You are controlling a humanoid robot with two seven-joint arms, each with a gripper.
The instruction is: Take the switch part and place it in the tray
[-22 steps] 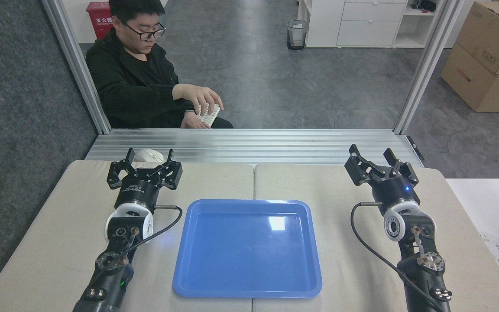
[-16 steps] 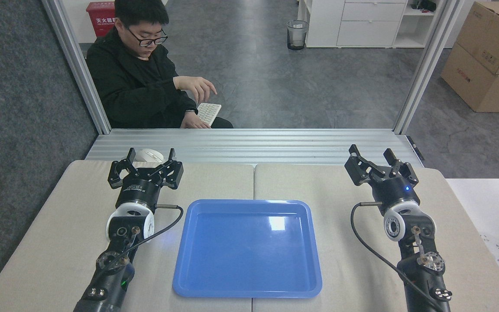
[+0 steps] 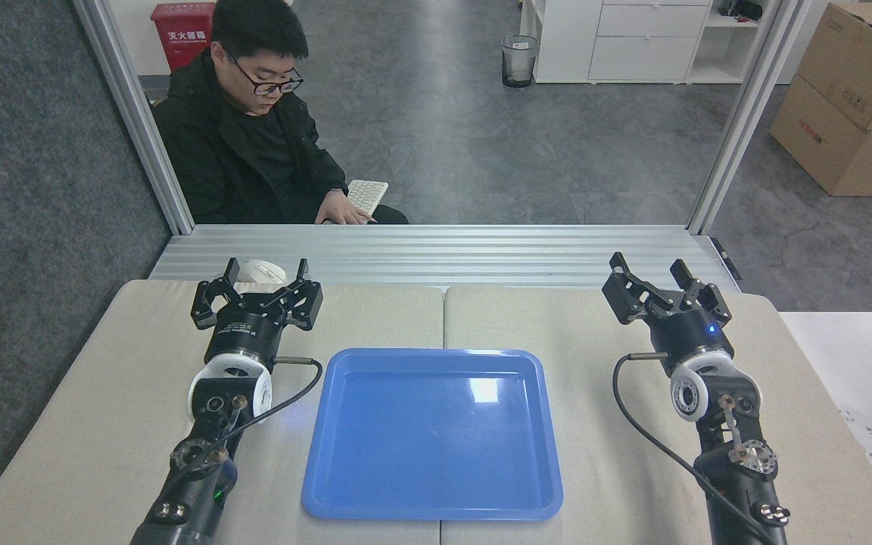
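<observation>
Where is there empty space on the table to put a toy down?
The blue tray is bare inside. Bare tabletop lies between the tray and the right arm, and beyond the tray's far rim. It is crowded near the left gripper, where a white mouse sits.

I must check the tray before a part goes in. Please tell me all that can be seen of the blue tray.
The blue tray is a large glossy rectangle, plastic by its look, with rounded corners and a low raised rim. It lies flat on the beige table, between the two arms, across the table's middle seam. Nothing lies in it; light reflects near its far middle. Neither tool touches it.
</observation>
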